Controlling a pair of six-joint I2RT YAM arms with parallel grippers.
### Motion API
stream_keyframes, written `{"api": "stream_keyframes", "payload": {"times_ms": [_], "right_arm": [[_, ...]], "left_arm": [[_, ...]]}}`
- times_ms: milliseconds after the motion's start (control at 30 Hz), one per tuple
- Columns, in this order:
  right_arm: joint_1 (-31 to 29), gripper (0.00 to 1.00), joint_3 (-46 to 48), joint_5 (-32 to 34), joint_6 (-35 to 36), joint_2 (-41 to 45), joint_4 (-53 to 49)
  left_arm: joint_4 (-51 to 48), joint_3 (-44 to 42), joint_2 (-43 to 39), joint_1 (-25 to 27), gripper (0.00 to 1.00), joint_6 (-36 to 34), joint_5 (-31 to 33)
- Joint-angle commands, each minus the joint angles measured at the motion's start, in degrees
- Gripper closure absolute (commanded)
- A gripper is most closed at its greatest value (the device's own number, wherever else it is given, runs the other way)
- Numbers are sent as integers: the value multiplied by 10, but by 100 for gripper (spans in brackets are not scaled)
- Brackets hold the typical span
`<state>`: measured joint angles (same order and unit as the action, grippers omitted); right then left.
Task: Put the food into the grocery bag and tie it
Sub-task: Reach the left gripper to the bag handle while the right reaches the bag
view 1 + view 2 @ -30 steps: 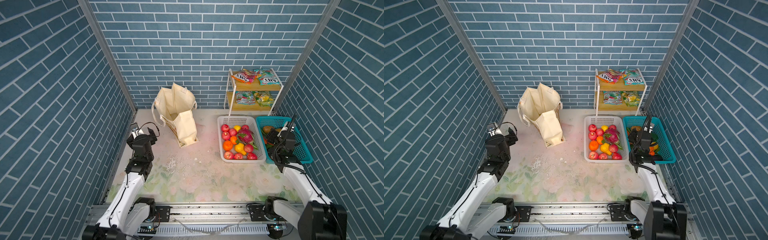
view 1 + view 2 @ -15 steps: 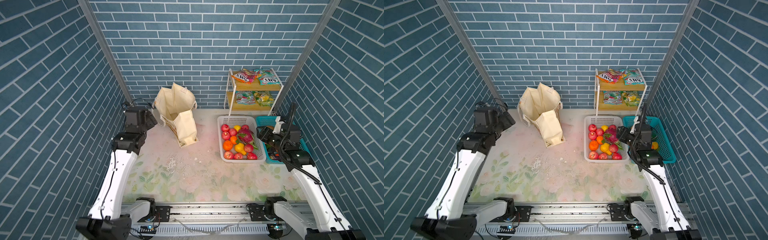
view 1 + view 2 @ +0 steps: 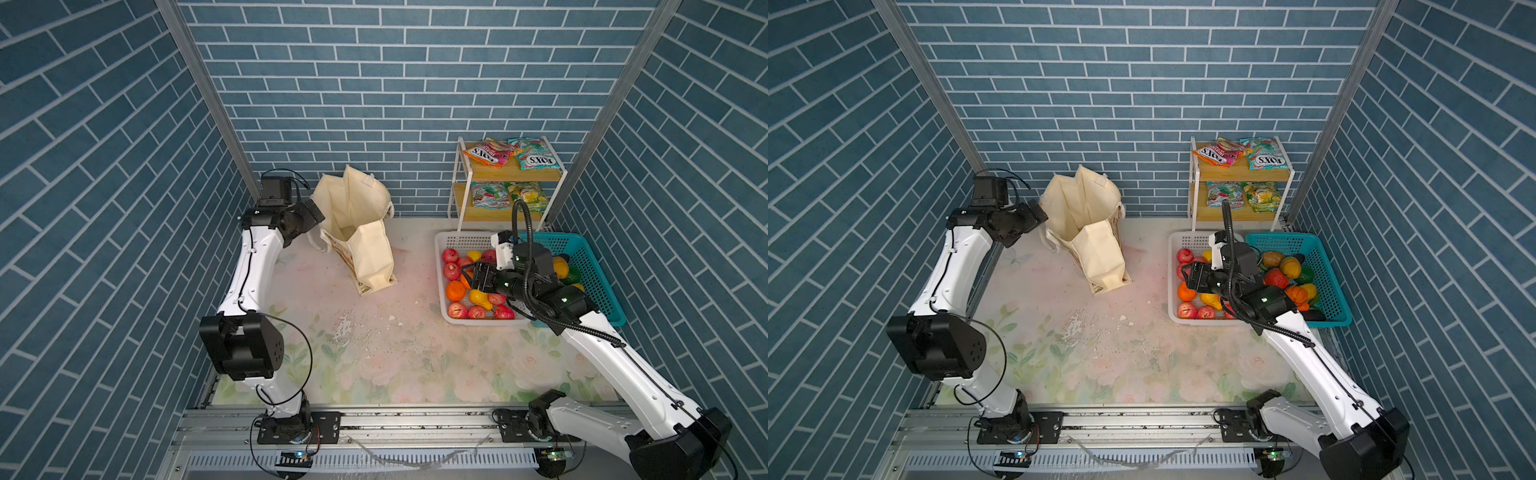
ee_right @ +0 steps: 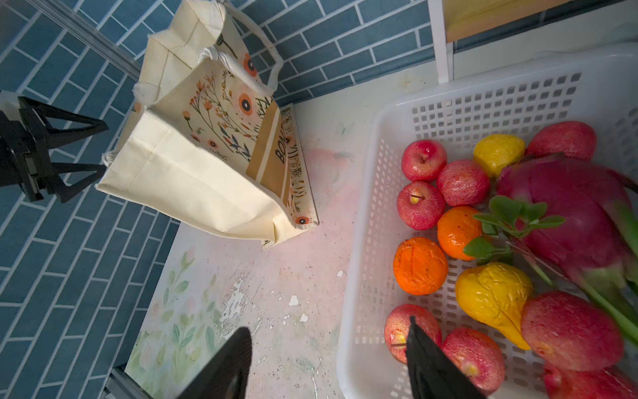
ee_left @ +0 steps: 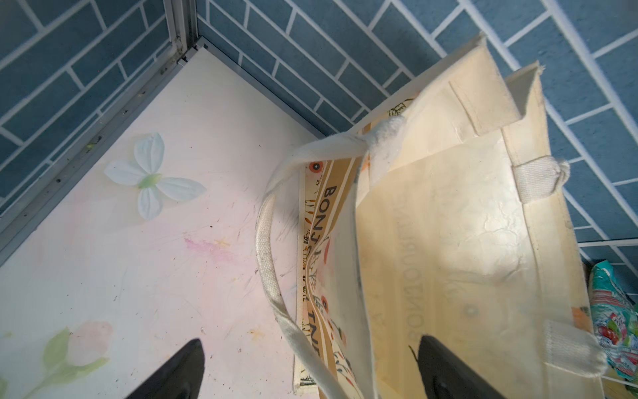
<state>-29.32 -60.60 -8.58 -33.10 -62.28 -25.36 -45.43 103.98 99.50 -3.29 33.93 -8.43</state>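
At the far left, beside the side wall, the left gripper [image 3: 312, 215] is raised at the height of the bag's top edge. Its jaws are spread wide. In the left wrist view the near edge of the bag and one white handle [image 5: 266, 238] lie between the two fingers, but the fingers do not press on them.

The grocery bag [image 3: 368, 245] stands on the bench [image 3: 374, 353] near the back wall, just to the right of this gripper. Its mouth is open upward and the tan band with letters is on its side.

In the middle the bench has a pale flower print with scratched, flaking patches.

More to the right stands the white basket [image 3: 445, 245]. It holds red apples [image 4: 424, 160], an orange [image 4: 420, 266], yellow pieces [image 4: 493, 293] and a dragon fruit [image 4: 569, 207]. The right gripper [image 3: 466, 277] hovers over the left part of this basket, above the fruit. Its jaws are apart and pinch nothing; the basket's rim shows below, between the two fingers.

Touching the white basket on its right is the teal basket [image 3: 598, 270] with more fruit and vegetables; the right arm reaches over it.

Behind the baskets, against the back wall, a small shelf [image 3: 540, 177] carries snack packets [image 3: 488, 151] on both levels.
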Motion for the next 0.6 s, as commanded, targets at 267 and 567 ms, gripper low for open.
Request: {"api": "stream_keyframes", "payload": {"times_ms": [267, 567], "right_arm": [[-13, 29, -33, 13, 7, -32, -3], [-33, 29, -88, 2, -15, -74, -9]], "left_arm": [[-66, 171, 159, -1, 40, -60, -104], [-95, 75, 74, 12, 94, -145, -141]]}}
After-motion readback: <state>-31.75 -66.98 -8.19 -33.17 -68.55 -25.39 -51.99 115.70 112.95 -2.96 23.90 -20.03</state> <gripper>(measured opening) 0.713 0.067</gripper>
